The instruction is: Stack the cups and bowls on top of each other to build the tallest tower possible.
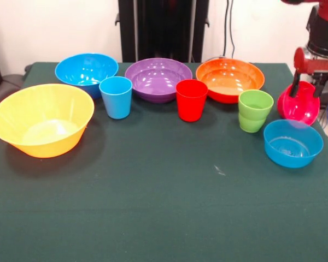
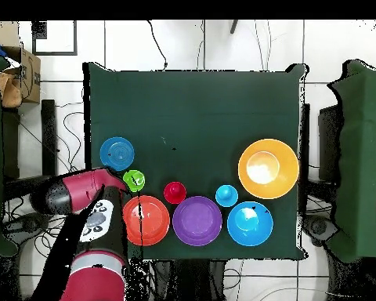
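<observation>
the gripper (image 1: 306, 82) has its fingers open at the tilted small magenta bowl's (image 1: 299, 105) rim, the small blue bowl (image 1: 293, 143) lying just below and before the jaws.

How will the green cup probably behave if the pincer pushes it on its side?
The green cup is taller than it is wide, so a high push may tip it rather than slide it. Its glossy plastic looks stiff, light and probably slippery. If tipped, its round wall would likely roll toward the small blue bowl close by.

Overhead, the arm (image 2: 81, 192) hides the small magenta bowl (image 1: 298, 105).
</observation>
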{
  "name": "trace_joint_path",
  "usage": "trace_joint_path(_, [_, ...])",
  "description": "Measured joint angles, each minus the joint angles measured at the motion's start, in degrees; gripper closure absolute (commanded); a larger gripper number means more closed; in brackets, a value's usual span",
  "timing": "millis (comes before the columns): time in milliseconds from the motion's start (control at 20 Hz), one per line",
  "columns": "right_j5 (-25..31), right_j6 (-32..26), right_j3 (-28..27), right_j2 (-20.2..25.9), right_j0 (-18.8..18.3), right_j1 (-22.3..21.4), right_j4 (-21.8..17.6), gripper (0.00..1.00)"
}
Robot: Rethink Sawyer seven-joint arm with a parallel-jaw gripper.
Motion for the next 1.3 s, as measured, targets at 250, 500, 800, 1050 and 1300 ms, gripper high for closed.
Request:
trace_joint_path(250, [0.0, 0.0, 0.9, 0.1, -0.3, -1.5, 0.0, 0.0])
trace_joint_path(500, [0.0, 0.0, 1.0, 0.2, -0.3, -1.4, 0.0, 0.0])
trace_joint_path(800, [0.0, 0.0, 2.1, 0.5, -0.4, -1.4, 0.0, 0.0])
trace_joint_path(1050, [0.0, 0.0, 2.9, 1.2, -0.4, -1.4, 0.0, 0.0])
trace_joint_path(1300, [0.0, 0.0, 4.4, 2.5, -0.9, -1.4, 0.0, 0.0])
